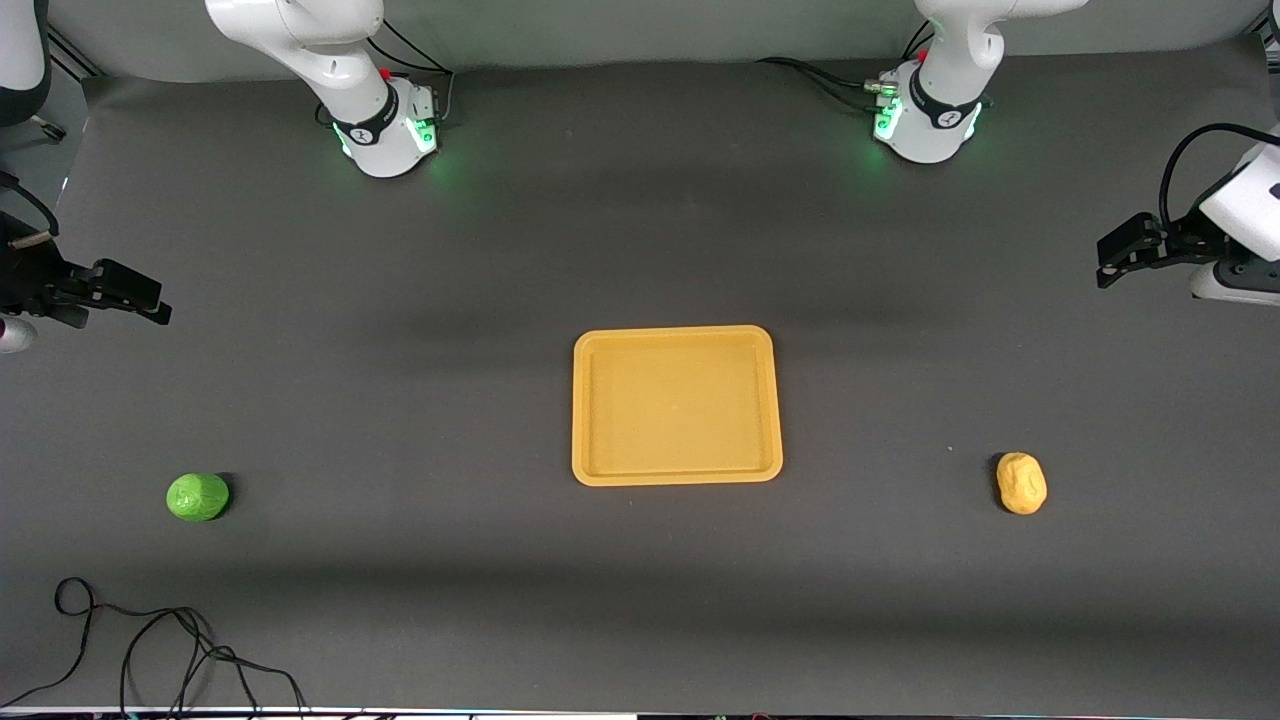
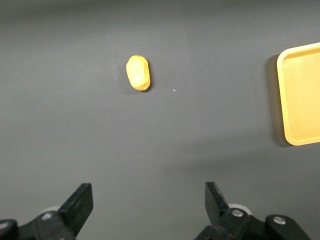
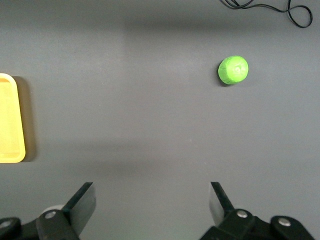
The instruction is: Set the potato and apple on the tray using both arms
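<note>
The yellow-orange tray (image 1: 676,478) lies empty at the middle of the table. The potato (image 1: 1021,483) lies on the table toward the left arm's end, a little nearer the front camera than the tray; it also shows in the left wrist view (image 2: 138,73). The green apple (image 1: 197,497) lies toward the right arm's end; it also shows in the right wrist view (image 3: 233,70). My left gripper (image 1: 1108,268) hangs open and empty above the table at its end (image 2: 149,199). My right gripper (image 1: 155,305) hangs open and empty above the table at its end (image 3: 152,200).
A black cable (image 1: 150,640) lies looped on the table near the front edge, close to the apple; it also shows in the right wrist view (image 3: 280,9). The tray's edge shows in the left wrist view (image 2: 300,95) and in the right wrist view (image 3: 10,120).
</note>
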Action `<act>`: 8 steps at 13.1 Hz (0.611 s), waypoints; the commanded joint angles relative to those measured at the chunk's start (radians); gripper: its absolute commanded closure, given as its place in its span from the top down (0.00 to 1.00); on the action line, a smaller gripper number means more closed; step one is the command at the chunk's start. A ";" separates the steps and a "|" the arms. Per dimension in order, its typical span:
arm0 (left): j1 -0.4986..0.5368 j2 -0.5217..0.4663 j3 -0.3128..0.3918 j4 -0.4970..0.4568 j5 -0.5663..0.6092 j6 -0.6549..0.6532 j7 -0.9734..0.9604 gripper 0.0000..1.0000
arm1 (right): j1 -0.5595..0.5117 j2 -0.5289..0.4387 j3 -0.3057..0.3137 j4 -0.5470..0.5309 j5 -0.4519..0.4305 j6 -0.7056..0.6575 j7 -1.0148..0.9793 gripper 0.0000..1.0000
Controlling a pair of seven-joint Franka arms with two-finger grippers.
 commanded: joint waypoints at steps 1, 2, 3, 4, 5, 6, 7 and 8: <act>-0.002 0.000 0.005 0.010 -0.007 -0.018 0.012 1.00 | 0.011 0.001 -0.009 0.017 0.014 -0.017 0.021 1.00; -0.001 0.002 0.005 0.010 -0.007 -0.018 0.011 1.00 | 0.011 0.002 -0.009 0.017 0.014 -0.017 0.021 1.00; -0.001 0.002 0.005 0.010 -0.007 -0.017 0.011 1.00 | 0.011 0.004 -0.009 0.017 0.014 -0.017 0.019 1.00; -0.001 0.002 0.005 0.010 -0.005 -0.017 0.011 1.00 | 0.011 0.007 -0.009 0.019 0.014 -0.016 0.005 1.00; -0.001 0.003 0.005 0.009 -0.005 -0.017 0.011 1.00 | 0.008 0.008 -0.009 0.019 0.014 -0.011 0.002 1.00; -0.001 0.011 0.005 0.009 -0.005 -0.015 0.015 1.00 | 0.008 0.011 -0.009 0.017 0.014 -0.010 -0.013 1.00; 0.004 0.016 0.005 0.003 -0.005 0.006 0.016 1.00 | 0.013 0.011 -0.009 0.011 0.011 -0.005 -0.040 1.00; 0.021 0.029 0.005 0.001 -0.005 0.023 0.016 1.00 | 0.014 0.011 -0.007 0.010 0.010 -0.001 -0.039 1.00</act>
